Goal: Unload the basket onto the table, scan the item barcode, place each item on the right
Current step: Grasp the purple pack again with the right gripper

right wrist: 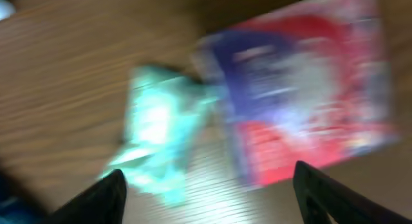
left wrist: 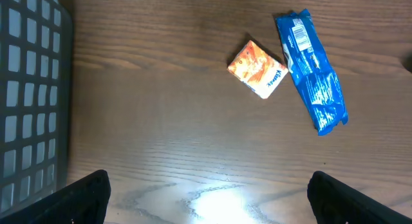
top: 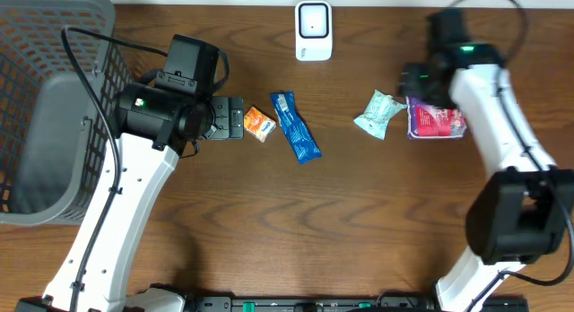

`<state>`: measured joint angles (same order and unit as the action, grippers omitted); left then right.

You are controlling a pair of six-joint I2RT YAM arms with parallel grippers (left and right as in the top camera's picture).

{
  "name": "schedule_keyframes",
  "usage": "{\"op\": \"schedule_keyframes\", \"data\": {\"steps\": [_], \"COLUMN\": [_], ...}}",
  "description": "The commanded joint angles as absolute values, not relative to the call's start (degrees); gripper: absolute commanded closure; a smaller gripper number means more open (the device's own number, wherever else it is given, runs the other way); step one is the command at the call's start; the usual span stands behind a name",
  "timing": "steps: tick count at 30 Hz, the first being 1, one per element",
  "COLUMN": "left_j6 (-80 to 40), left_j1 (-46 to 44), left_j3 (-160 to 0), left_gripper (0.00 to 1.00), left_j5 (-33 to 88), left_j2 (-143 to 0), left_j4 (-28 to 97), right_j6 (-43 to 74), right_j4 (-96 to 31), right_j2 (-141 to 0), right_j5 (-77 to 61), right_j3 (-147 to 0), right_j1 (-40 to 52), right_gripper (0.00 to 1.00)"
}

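Red-and-purple packet [top: 439, 122] lies flat on the surface [top: 359, 222] at right, under the right gripper [right wrist: 212, 185], jaws spread and empty; seemingly a grasp comes next, then presenting its barcode to the far white scanner [top: 313, 30].

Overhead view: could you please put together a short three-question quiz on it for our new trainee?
1. True or false: the blue packet lies between the orange packet and the mint packet.
2. Which packet lies closest to the red-and-purple packet? A orange, B blue, C mint.
3. Fill in: the grey basket stands on the ____ arm's side.
Key: 1 true; 2 C; 3 left.
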<state>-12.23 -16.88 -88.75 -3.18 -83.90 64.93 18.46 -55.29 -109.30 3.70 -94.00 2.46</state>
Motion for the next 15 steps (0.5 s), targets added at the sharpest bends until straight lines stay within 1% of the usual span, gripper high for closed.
{"op": "schedule_keyframes", "data": {"steps": [1, 2, 5, 7, 8, 11, 15], "left_j6": [-12.78, -12.78, -12.78, -12.78, -12.78, -12.78, -12.78], "left_j1": [-16.67, -16.67, -16.67, -16.67, -16.67, -16.67, -16.67], "left_j3": [-89.06, -89.06, -89.06, -89.06, -89.06, -89.06, -89.06], "left_gripper": [0.02, 0.02, 0.02, 0.02, 0.02, 0.02, 0.02], "left_j5": [-3.70, -3.70, -3.70, -3.70, -3.70, -3.70, -3.70], "left_j2": [-84.20, -84.20, -84.20, -84.20, -84.20, -84.20, -84.20], "left_j4": [65.17, 65.17, 65.17, 65.17, 65.17, 65.17, 65.17], "right_j6": [11.64, 10.96, 8.43, 5.98, 2.81, 0.95, -5.76], "right_j4": [-55.00, -54.72, -53.15, -51.31, -49.76, -48.27, -46.52], "right_j2": [-109.38, -109.47, -110.45, -111.33, -112.29, -114.87, -118.28], "right_j5": [4.45, 4.43, 3.81, -0.86, -6.17, -8.80, -15.14], "right_j3": [-93.34, -92.99, -92.53, -92.53, -92.53, -92.53, -92.53], "right_j1": [-4.16, -5.63, -10.94, -13.17, -14.59, -16.51, -17.69], "right_gripper": [0.22, 0.20, 0.18, 0.18, 0.18, 0.18, 0.19]}}
